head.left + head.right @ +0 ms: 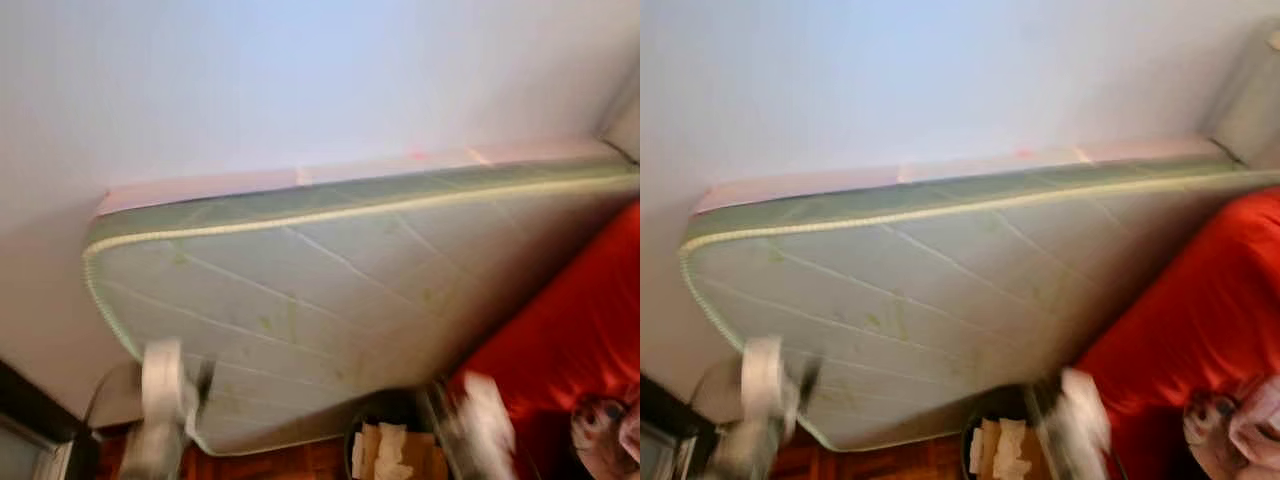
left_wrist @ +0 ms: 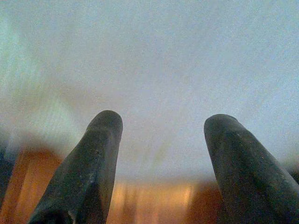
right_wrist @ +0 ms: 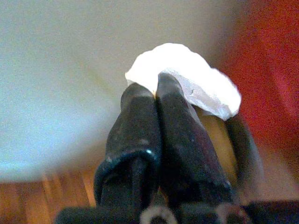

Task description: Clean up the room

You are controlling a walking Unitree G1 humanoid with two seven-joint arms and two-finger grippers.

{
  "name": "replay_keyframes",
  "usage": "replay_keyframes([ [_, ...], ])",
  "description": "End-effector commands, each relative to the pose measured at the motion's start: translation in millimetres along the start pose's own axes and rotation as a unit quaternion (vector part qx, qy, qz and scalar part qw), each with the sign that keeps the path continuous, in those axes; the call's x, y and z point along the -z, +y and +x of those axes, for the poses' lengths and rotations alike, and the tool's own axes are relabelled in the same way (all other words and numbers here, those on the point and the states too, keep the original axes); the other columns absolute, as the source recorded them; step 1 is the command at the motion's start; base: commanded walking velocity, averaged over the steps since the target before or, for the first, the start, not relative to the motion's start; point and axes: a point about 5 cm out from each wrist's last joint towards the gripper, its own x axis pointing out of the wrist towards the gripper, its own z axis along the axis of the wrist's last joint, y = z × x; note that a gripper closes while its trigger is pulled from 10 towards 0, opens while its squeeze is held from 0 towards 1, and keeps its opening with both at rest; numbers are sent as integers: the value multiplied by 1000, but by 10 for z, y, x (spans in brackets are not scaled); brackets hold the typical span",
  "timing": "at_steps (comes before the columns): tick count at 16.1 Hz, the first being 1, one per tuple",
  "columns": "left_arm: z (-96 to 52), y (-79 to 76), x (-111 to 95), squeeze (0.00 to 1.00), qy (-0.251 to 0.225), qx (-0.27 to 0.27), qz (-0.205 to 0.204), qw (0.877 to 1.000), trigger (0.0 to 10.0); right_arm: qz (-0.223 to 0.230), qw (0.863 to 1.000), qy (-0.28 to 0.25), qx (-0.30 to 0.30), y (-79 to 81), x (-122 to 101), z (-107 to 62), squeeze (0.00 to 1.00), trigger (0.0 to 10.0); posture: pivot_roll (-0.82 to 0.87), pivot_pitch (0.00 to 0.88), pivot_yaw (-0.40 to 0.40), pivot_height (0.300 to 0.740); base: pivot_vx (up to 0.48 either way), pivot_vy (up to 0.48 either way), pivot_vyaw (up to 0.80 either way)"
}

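My right gripper [image 3: 156,91] is shut on a crumpled white paper wad [image 3: 187,74], which bulges out past its fingertips. In the blurred left eye view that wad [image 1: 488,398] hangs low at the right, just beside a dark round bin [image 1: 372,408] holding several pale paper scraps [image 1: 385,450]. My left gripper [image 2: 161,121] is open with nothing between its two black fingers [image 2: 100,140]. It is raised at the lower left [image 1: 203,380], in front of the mattress.
A large pale green mattress [image 1: 340,290] leans against the white wall [image 1: 300,80] straight ahead. A red cover [image 1: 580,330] lies at the right, with a soft toy [image 1: 605,430] at its lower corner. Wooden floor [image 1: 270,462] shows below the mattress, dark furniture [image 1: 30,420] at far left.
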Motion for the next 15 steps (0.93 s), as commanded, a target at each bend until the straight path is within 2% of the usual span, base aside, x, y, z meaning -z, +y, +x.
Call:
replay_keyframes([
  [1, -109, 88, 184, 0, 23, -11, -6, 1000, 10000, -3, 1000, -11, 10, -63, -10, -24, 0, 10000, 51, 0, -41, 740, 0, 0, 0],
  [4, -185, 131, 168, 0, -20, -8, 2, 1000, 10000, -4, 999, -43, -7, -76, -28, -62, 0, 10000, 56, 0, -45, 740, 0, 0, 0],
  [7, -251, 155, 187, 0, -37, -6, 10, 999, 10000, -6, 998, -58, -6, -112, -17, -99, 0, 10000, 61, 0, -48, 740, 0, 0, 0],
  [9, -348, 172, 164, 0, -72, 3, 34, 997, 10000, -7, 995, -103, 4, -195, -40, -188, 0, 10000, 60, 0, -43, 740, 0, 0, 0],
  [12, -346, 117, 112, 0, -88, 26, 47, 995, 10000, -19, 993, -119, 14, -207, -76, -202, 0, 10000, 48, 0, -31, 740, 0, 0, 0],
  [15, -331, 94, 92, 0, -89, 33, 51, 994, 10000, -46, 992, -112, 28, -238, -96, -192, 0, 10000, 44, 0, -31, 740, 0, 0, 0],
])
